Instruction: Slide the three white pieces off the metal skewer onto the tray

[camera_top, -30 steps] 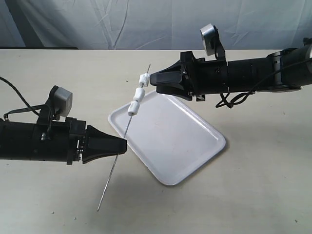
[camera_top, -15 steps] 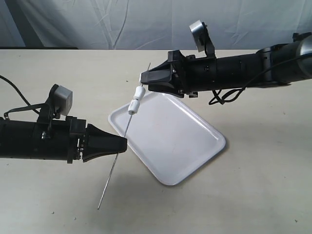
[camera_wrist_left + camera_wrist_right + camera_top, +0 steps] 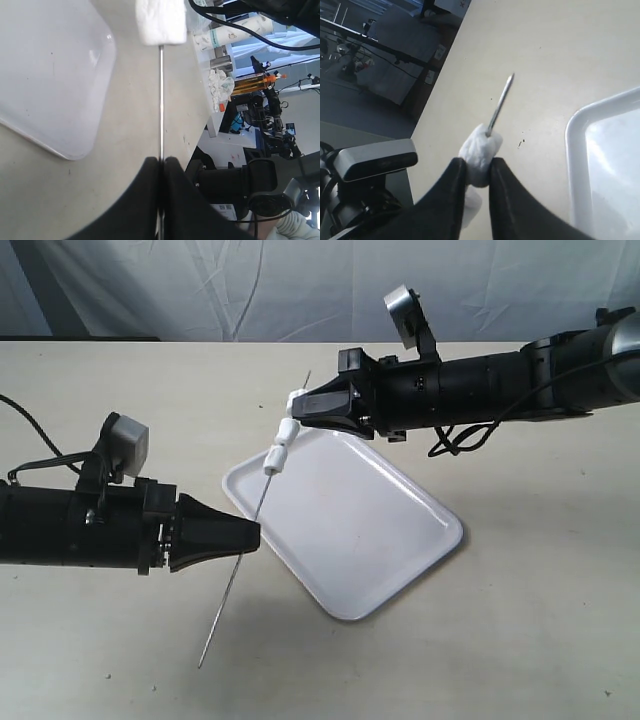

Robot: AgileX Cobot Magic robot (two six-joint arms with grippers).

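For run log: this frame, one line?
left gripper: shut on metal skewer; right gripper: shut on top white piece; two pieces: lower on skewer

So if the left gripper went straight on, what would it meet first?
Likely the tray rim just ahead of the left gripper; height is unclear, so it may pass above.

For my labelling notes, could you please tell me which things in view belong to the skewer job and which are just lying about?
In the job: metal skewer, three white pieces, tray, left fingers, right fingers.
Lying about: crumpled tissue, orange-tipped bottle, grey backdrop cloth.
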